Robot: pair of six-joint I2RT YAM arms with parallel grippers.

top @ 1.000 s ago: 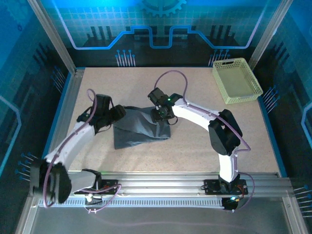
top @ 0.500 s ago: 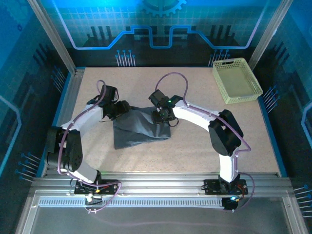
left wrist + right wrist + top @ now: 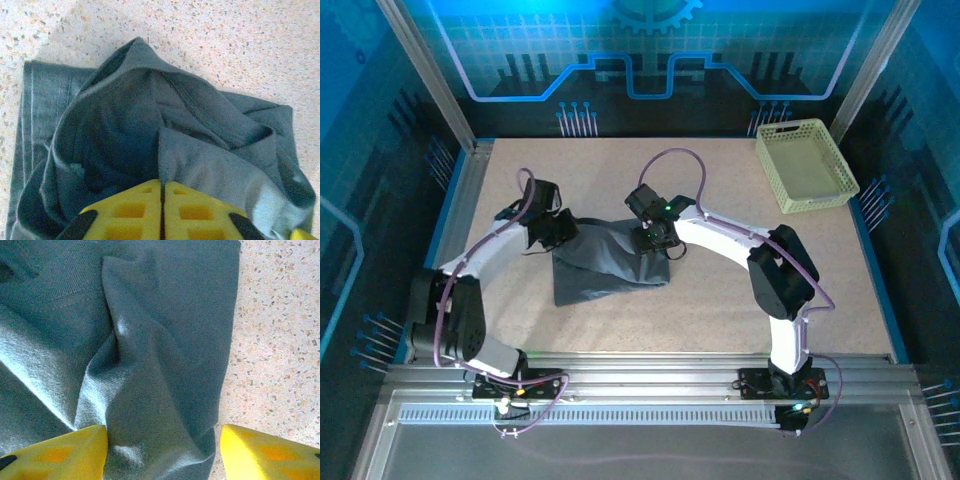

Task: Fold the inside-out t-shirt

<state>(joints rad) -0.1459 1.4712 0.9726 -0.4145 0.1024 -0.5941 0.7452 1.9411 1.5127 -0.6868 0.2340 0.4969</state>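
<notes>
The dark slate-grey t-shirt lies bunched in a rough rectangle at the middle of the table. My left gripper is at its far left corner. In the left wrist view the yellow fingers are pressed together at the gripper, pinching a raised fold of the t-shirt. My right gripper sits over the shirt's far right edge. In the right wrist view this gripper is open, its fingers wide apart, with rumpled t-shirt fabric between them.
A pale yellow-green basket stands at the far right corner. Bare speckled tabletop surrounds the shirt. Metal frame rails border the table on the left and the near side.
My left arm has swung its elbow outward, and its gripper has come down slightly at the shirt's left corner. The right arm has stayed in place.
</notes>
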